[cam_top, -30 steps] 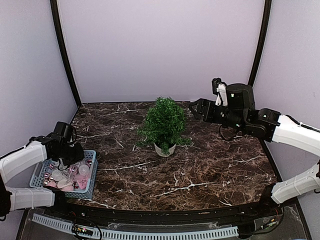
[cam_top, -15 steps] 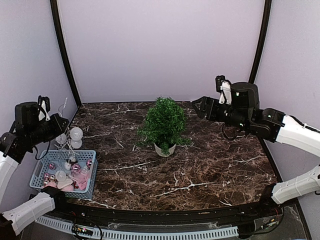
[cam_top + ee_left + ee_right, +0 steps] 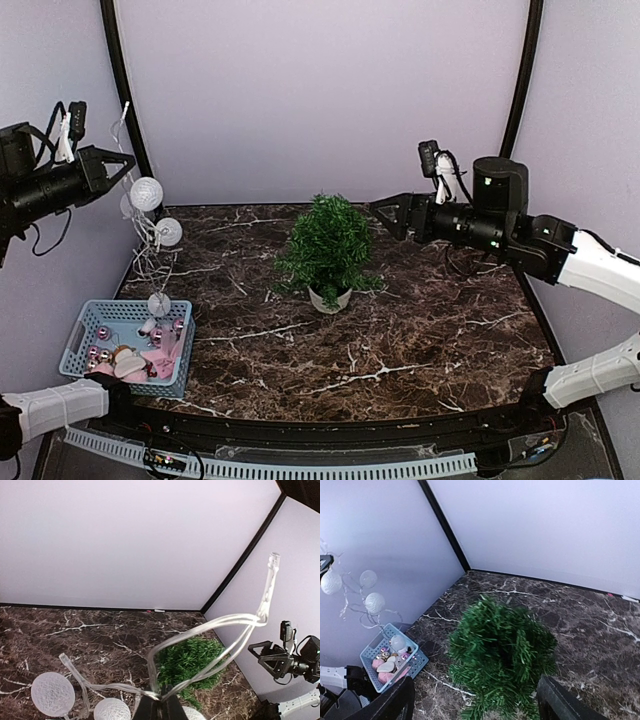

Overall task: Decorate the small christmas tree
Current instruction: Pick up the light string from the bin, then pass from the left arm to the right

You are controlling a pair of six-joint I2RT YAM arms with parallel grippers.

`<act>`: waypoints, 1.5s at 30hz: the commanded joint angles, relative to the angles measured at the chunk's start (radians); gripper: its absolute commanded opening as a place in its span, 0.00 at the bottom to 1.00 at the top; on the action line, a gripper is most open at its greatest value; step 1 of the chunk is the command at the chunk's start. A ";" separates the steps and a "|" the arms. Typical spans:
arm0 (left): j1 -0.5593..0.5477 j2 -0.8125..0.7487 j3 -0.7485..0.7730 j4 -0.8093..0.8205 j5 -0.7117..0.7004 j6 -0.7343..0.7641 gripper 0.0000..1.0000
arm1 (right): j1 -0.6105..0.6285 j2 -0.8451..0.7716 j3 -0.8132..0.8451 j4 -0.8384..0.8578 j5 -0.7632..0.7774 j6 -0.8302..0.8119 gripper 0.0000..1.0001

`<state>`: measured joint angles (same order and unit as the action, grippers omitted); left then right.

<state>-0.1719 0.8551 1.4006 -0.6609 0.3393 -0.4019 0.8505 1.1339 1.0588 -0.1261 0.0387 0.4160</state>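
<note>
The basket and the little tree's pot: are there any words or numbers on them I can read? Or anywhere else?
No words, numbers or signs can be read in any view.
The blue basket: plain, no label showing.
The white pot of the small christmas tree: plain.
The string of white balls: no tag showing.
The table: only marble veins, no writing.
</note>
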 commanded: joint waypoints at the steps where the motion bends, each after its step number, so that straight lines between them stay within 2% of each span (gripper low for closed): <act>1: 0.004 0.071 0.122 0.039 0.147 0.023 0.00 | 0.036 -0.014 0.048 0.117 -0.166 -0.065 0.87; 12: 0.003 0.225 0.339 0.086 0.264 -0.019 0.00 | 0.209 0.145 0.201 0.155 -0.190 -0.132 0.90; 17: 0.001 0.289 0.446 0.115 0.293 -0.059 0.00 | 0.286 0.255 0.269 0.194 -0.113 -0.101 0.89; 21: -0.001 0.320 0.465 0.183 0.327 -0.112 0.00 | 0.338 0.364 0.328 0.243 -0.064 -0.076 0.87; 26: -0.009 0.334 0.463 0.267 0.368 -0.173 0.00 | 0.379 0.493 0.447 0.220 0.023 -0.087 0.85; 32: -0.017 0.335 0.444 0.336 0.405 -0.214 0.00 | 0.389 0.642 0.577 0.259 -0.012 -0.078 0.89; 36: -0.028 0.316 0.357 0.398 0.430 -0.242 0.00 | 0.399 0.735 0.671 0.278 -0.034 -0.093 0.91; 40: -0.045 0.294 0.288 0.423 0.435 -0.251 0.00 | 0.402 0.822 0.745 0.290 -0.014 -0.109 0.98; 45: -0.088 0.247 0.178 0.517 0.437 -0.292 0.00 | 0.403 0.893 0.797 0.311 0.010 -0.153 0.99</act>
<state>-0.2317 1.1488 1.6302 -0.2554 0.7513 -0.6567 1.2442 1.9900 1.8114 0.1165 0.0216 0.3092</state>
